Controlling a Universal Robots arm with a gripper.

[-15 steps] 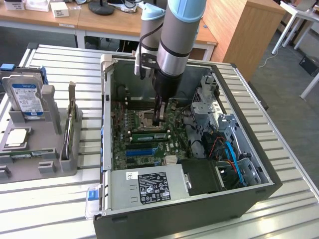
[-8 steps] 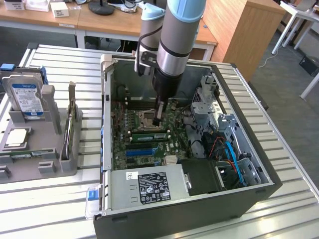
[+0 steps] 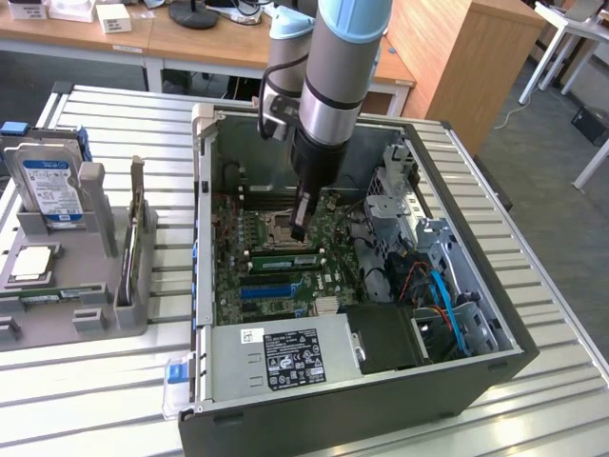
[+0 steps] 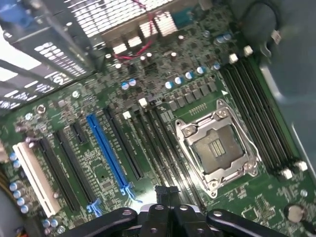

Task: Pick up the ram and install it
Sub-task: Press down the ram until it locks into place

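The ram (image 3: 283, 259), a narrow green stick with black chips, lies along the memory slots of the motherboard (image 3: 249, 286) inside the open computer case (image 3: 205, 190). My gripper (image 3: 300, 231) hangs straight down into the case with its tips just above and behind the ram, beside the empty processor socket (image 3: 282, 226). In the wrist view my gripper (image 4: 165, 210) is shut with nothing visible between its black fingers. It hovers over the dark memory slots (image 4: 158, 143) next to the processor socket (image 4: 217, 143). I cannot make out the ram among those slots.
A grey fixture (image 3: 90, 286) at the exterior view's left holds a hard drive (image 3: 48, 186) and a silver processor (image 3: 29, 265). The case holds a power supply (image 3: 295, 352), cables (image 3: 442, 295) and a metal drive cage (image 3: 404, 195). The board also carries blue (image 4: 108, 153) and white (image 4: 34, 177) expansion slots.
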